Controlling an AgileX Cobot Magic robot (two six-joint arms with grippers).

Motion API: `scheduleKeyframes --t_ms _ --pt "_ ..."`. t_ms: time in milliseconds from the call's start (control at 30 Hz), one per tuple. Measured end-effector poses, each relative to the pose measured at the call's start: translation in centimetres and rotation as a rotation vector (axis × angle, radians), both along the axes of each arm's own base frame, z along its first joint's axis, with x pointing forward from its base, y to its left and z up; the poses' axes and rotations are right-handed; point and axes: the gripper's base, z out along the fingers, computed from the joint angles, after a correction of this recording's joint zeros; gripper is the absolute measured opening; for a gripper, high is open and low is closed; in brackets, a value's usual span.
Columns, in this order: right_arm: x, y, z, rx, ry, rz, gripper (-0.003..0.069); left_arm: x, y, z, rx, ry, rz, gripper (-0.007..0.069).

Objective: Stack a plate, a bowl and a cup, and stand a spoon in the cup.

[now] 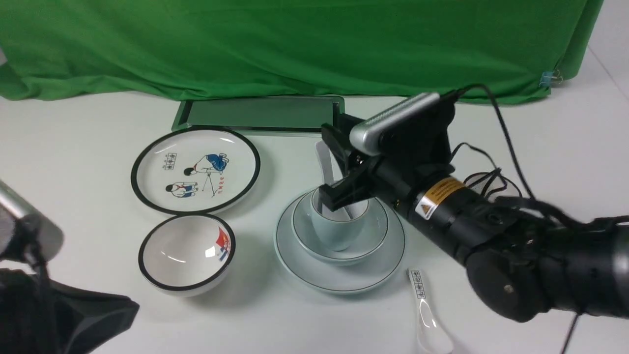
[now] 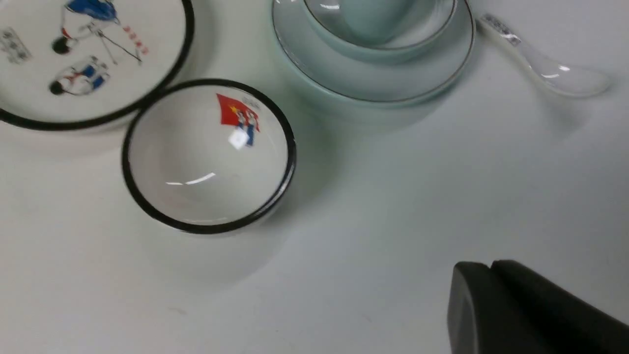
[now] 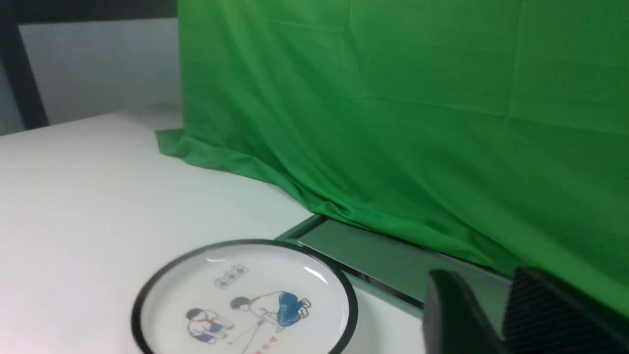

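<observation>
The pale blue plate [image 1: 304,265] sits mid-table with the pale blue bowl [image 1: 379,230] on it and the small blue cup [image 1: 336,231] inside the bowl. The plain white spoon [image 1: 324,157] stands in the cup, handle leaning up and back. My right gripper [image 1: 335,164] hovers just above the cup beside the spoon handle, and its jaws are open with a gap in the right wrist view [image 3: 484,282]. My left gripper [image 2: 471,269] is shut and empty, raised at the near left. The stack's near edge [image 2: 373,83] shows in the left wrist view.
A black-rimmed cartoon plate [image 1: 195,169] and a black-rimmed bowl [image 1: 186,253] lie left of the stack. A spoon with printed characters [image 1: 423,305] lies near right of it. A green tray [image 1: 260,114] and a green cloth [image 1: 295,44] are at the back.
</observation>
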Motion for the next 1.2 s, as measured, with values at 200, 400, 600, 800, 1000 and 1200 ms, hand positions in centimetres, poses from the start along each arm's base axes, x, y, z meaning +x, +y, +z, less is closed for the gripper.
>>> scheduleKeyframes --t_ms 200,400,600,800,1000,1200 --pt "-4.1 -3.2 6.7 -0.063 0.017 0.033 0.0013 -4.2 3.3 1.9 -0.059 -0.245 0.057 -0.0029" --pt "-8.7 -6.9 9.5 -0.069 -0.027 0.047 0.0010 -7.8 5.9 1.8 -0.132 -0.450 0.100 -0.0029" --pt "-13.5 -11.0 7.7 -0.036 -0.078 0.043 0.0010 -9.2 6.8 -0.2 -0.165 -0.475 0.127 -0.0029" --pt "-15.5 -12.8 6.0 -0.002 -0.126 0.035 0.0015 -8.9 6.7 -1.2 -0.137 -0.416 0.132 -0.0029" --pt "-15.6 -12.9 5.8 -0.001 -0.127 0.034 0.0022 -8.9 6.7 -1.3 -0.138 -0.414 0.132 -0.0029" --pt "-15.6 -12.9 5.8 -0.001 -0.127 0.034 0.0038 -8.9 6.7 -1.3 -0.140 -0.413 0.133 -0.0029"
